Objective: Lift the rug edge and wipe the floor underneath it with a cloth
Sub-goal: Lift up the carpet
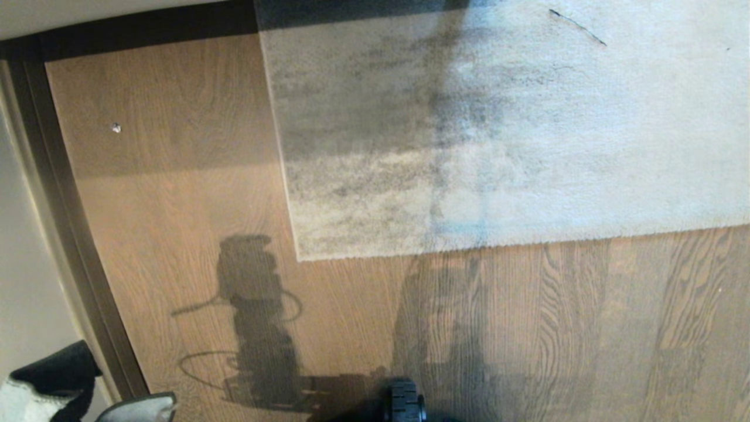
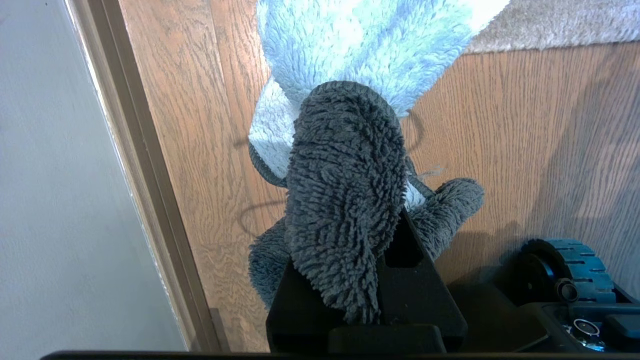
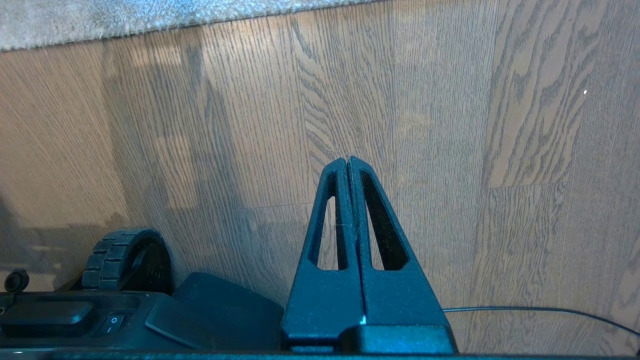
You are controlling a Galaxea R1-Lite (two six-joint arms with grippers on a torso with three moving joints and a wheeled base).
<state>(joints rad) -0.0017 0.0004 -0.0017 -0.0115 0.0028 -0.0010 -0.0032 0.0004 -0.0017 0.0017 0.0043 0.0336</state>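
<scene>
Head view: the rug edge (image 1: pixel 445 249) ran as a straight border across the middle of the scene, its square corner (image 1: pixel 299 258) near the centre and the grey pile filling the sector from twelve to three o'clock. The rug lay flat on the floor (image 1: pixel 193 193), whose light brown wood planks occupied the sector from four round to eleven o'clock. A dark skirting strip (image 1: pixel 64 193) bounded the planks from nine up to eleven o'clock. A small pale speck (image 1: pixel 116 128) sat on the planks at about ten o'clock, well apart from the rug. The shadow of my arms and base (image 1: pixel 258 316) fell across the planks at six o'clock, just short of the corner.

Left wrist view: my left gripper (image 2: pixel 370 220) was clenched on the cloth (image 2: pixel 345 200), the dark grey part draped over the fingers and the whitish part spreading beyond them. It hung above bare planks beside the skirting, with the rug border visible farther off. In the head view the same cloth showed only at seven o'clock, at the frame's margin.

Right wrist view: my right gripper (image 3: pixel 348 162) was pressed fully together and grasped nothing, poised over bare floor, apart from the rug border. A thin cable (image 3: pixel 540 310) lay on the planks beside it, and a base wheel (image 3: pixel 122 257) showed at the near side.
</scene>
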